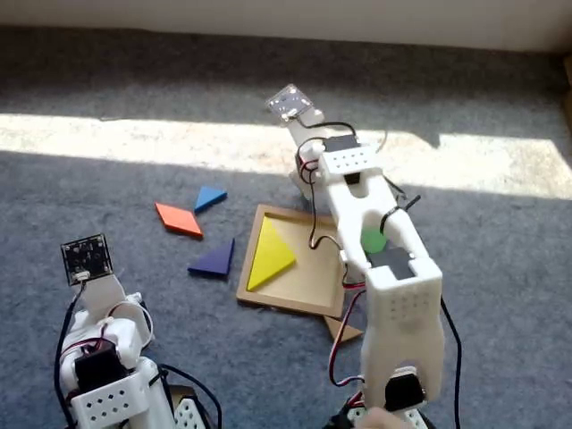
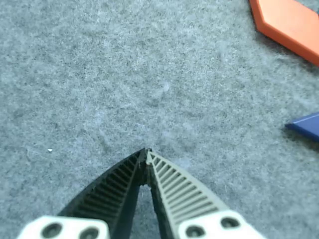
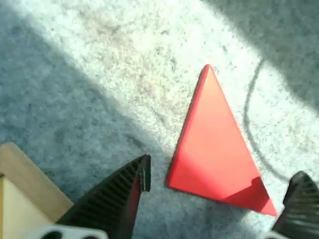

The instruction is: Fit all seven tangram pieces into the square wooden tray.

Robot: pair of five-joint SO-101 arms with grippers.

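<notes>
the right gripper (image 3: 222, 172) stands with its jaws wide apart, one finger on each side of the red triangle (image 3: 214, 144). this triangle lies flat on sunlit carpet (image 1: 107, 134), near a corner of the wooden tray (image 1: 308, 299), on its far side. we find the yellow triangle (image 1: 266, 255) seated inside the tray. the left gripper (image 2: 148, 152) has its jaws together over bare carpet at near left. the orange parallelogram (image 1: 179, 219) and dark blue triangle (image 1: 214, 260) lie apart from it, left of the tray.
</notes>
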